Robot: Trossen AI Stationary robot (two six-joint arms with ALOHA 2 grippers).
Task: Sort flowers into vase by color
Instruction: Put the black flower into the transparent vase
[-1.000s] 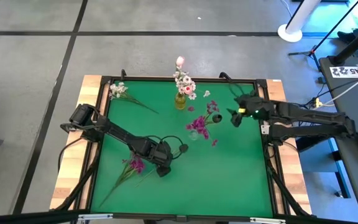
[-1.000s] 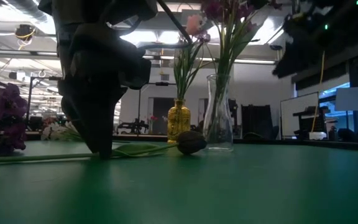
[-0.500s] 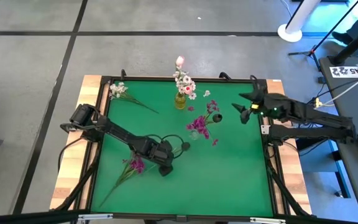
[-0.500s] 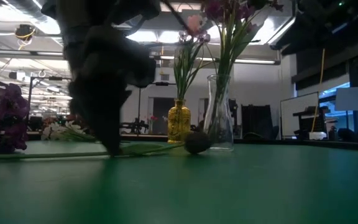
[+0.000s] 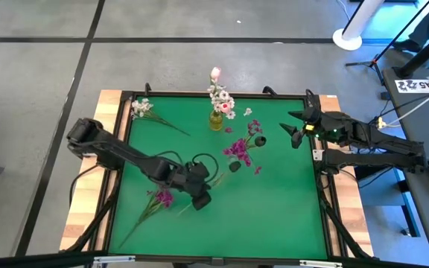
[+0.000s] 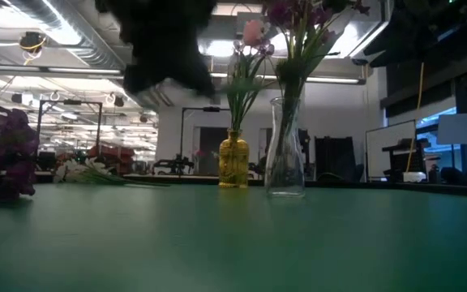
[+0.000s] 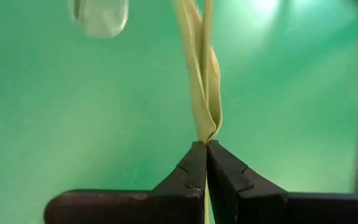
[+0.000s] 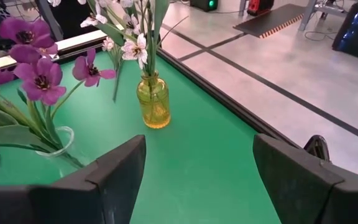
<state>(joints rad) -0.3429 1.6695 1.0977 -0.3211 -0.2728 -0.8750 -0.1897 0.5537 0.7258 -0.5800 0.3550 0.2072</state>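
Note:
My left gripper (image 5: 201, 199) is over the mat's middle, shut on a flower with a pale green leaf and a dark bloom (image 5: 234, 167). The bloom hangs beside the clear vase (image 5: 233, 158), which holds magenta flowers (image 8: 39, 71). The yellow vase (image 5: 216, 119) at the far middle holds white and pink flowers. A magenta sprig (image 5: 162, 197) lies on the mat by my left gripper. A white sprig (image 5: 141, 109) lies at the far left corner. My right gripper (image 5: 295, 131) hovers open near the far right edge, with nothing between its fingers. My left gripper pinches the flower's thin stem and folded leaf (image 7: 205, 127) between its two fingertips (image 7: 194, 163). The fingers come slanting down from above. The stem runs on from them toward the clear vase (image 7: 101, 15). The flower is lifted clear of the mat.
A dark raised frame (image 5: 199, 94) borders the green mat, with wooden table edges outside it. The two vases stand close together at the far middle. Bare mat (image 5: 274, 216) lies along the near right side.
My left gripper has shut on the flower's stem and risen, shifting a little toward the table's right edge. The dark bloom has left the mat and now hangs beside the clear vase. My right gripper has risen near the far right edge.

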